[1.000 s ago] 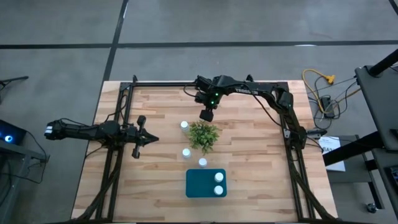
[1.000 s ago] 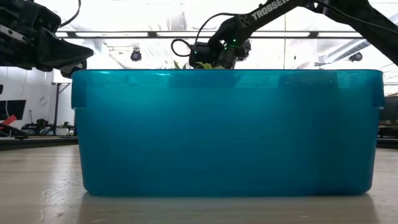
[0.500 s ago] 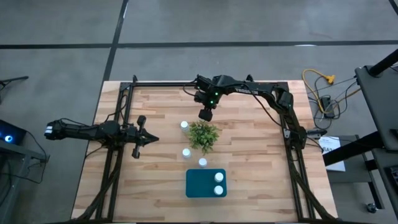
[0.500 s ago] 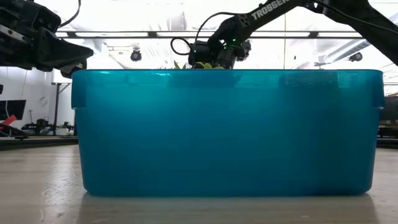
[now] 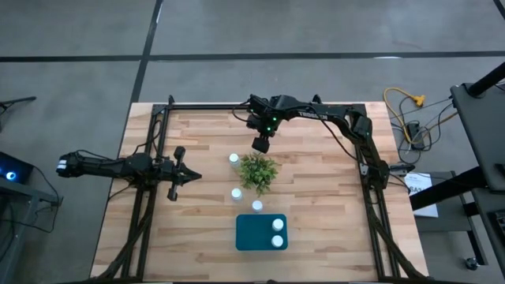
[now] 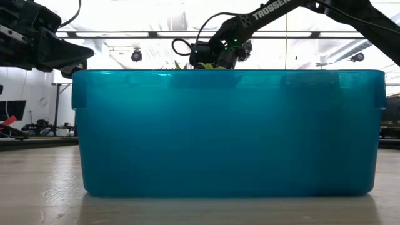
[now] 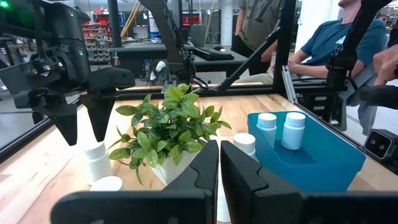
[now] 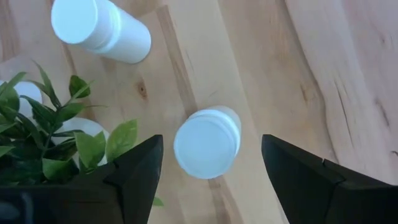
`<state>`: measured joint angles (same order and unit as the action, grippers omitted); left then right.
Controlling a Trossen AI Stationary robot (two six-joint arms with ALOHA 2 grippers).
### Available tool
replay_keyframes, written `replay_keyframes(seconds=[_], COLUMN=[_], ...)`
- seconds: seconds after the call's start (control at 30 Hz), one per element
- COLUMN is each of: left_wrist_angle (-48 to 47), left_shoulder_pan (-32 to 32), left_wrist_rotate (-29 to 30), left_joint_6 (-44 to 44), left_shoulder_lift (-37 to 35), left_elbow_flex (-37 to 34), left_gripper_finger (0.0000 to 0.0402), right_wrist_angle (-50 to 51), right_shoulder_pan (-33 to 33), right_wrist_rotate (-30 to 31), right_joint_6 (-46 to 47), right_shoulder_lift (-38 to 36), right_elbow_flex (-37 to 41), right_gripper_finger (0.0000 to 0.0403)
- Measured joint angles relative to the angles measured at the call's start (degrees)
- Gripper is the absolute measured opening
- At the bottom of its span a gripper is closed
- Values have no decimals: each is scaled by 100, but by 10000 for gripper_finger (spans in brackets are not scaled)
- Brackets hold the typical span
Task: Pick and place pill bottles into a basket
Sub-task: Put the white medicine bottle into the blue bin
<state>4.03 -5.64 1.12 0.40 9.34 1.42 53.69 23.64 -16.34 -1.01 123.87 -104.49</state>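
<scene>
The teal basket lies near the table's near edge and holds two white pill bottles; it fills the low view. Three bottles stand on the table around the green plant. My right gripper hangs open, pointing down, just beyond the plant's far side. In the right wrist view a further upright bottle stands on the wood below, between the open fingers and apart from them. My left gripper is shut and empty at the table's left.
The plant stands between the loose bottles and close to my right gripper. Black frame rails run along the table's left and right sides. People sit and stand beyond the table's right side. Bare wood lies on the table's right half.
</scene>
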Motion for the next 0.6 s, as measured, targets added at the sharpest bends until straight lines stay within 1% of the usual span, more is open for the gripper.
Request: replay_keyframes(seconds=[0.23, 0.37, 0.6], left_wrist_angle=[0, 1, 0], left_shoulder_pan=[1, 0, 1], left_wrist_rotate=[-1, -1, -1], left_joint_6=[0, 1, 0], left_shoulder_lift=[0, 0, 0], left_elbow_flex=[1, 1, 0], left_gripper_finger=[1, 1, 1], right_wrist_angle=[-15, -58, -254], right_shoulder_pan=[-18, -15, -15], right_wrist_rotate=[31, 299, 304], right_joint_6=[38, -35, 35], right_shoulder_lift=[0, 0, 1], right_elbow_flex=[2, 2, 2], right_gripper_finger=[260, 260, 260])
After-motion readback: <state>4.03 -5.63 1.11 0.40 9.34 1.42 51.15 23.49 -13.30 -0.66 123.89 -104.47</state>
